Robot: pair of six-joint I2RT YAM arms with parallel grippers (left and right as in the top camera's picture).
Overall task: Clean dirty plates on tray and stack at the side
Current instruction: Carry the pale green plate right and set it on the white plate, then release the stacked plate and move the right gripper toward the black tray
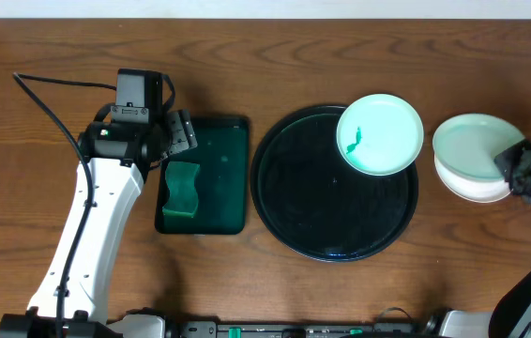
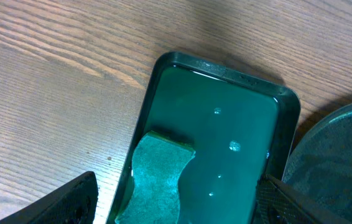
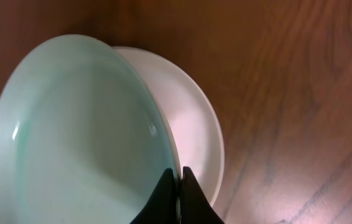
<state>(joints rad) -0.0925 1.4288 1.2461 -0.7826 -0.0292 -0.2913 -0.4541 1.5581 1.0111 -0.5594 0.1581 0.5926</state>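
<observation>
Mint plate [image 3: 76, 137] rim pinched in my right claw [image 3: 179, 186], tilted onto white plate [image 3: 194, 124] just beyond it; I judge stacking step. Next: release, back off. Left claw [image 2: 177, 202] spread wide, sponge [image 2: 160, 180] directly below in green tray [image 2: 238, 112]. Smudged plate [image 1: 380, 133] on black tray [image 1: 289, 211], between claws, wipe pending.

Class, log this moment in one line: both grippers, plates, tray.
left gripper: open, over green tray with sponge | right gripper: shut on mint plate rim, over white plate | smudged plate: on black tray
</observation>
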